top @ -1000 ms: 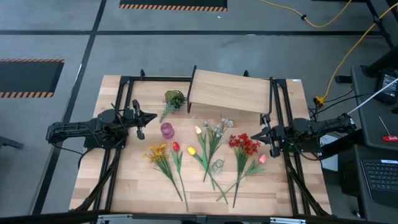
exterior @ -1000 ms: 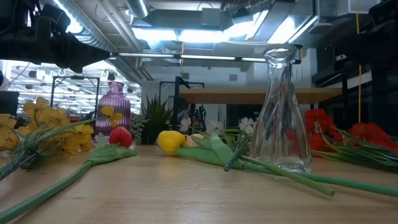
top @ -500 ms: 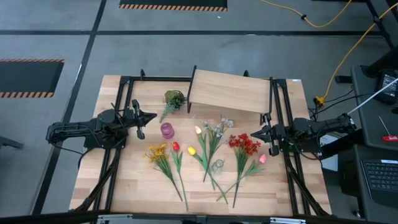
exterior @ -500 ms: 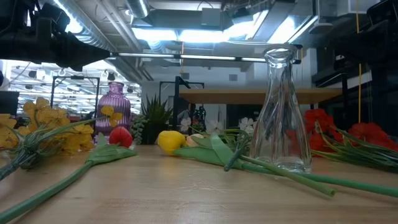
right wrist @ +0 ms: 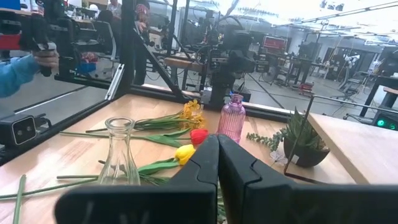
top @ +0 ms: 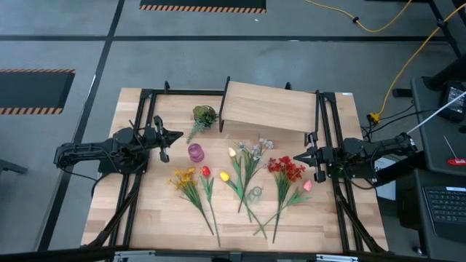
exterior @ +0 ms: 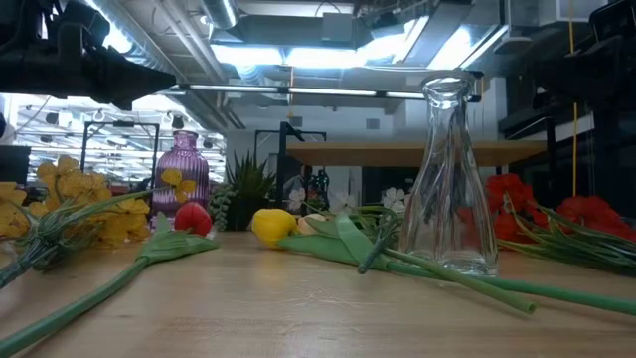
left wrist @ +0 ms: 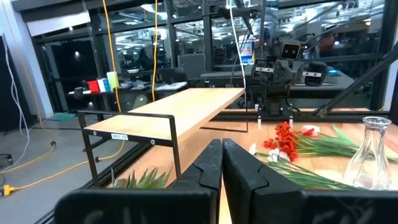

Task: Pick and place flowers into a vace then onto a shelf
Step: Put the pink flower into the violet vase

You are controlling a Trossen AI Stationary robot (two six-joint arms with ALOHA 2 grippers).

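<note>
farthest left, left gripper (top: 178,136): fingers pressed together, gripping nothing, hovering above the table (top: 160,222) edge beside the purple vase (top: 196,152). next, leafy green bunch (top: 203,116) near the shelf (top: 268,106) corner at the back. then flowers spread flat across the middle: yellow blooms (top: 183,177), red tulip (top: 206,172), yellow tulip (top: 224,176), white blossoms (top: 253,149), stems fanning toward the near edge. clear glass vase (top: 255,193) upright among the stems. further right, red clusters (top: 287,169) and pink tulip (top: 307,185). finally, right gripper (top: 296,156): closed tight, empty, just beside the red clusters.
</note>
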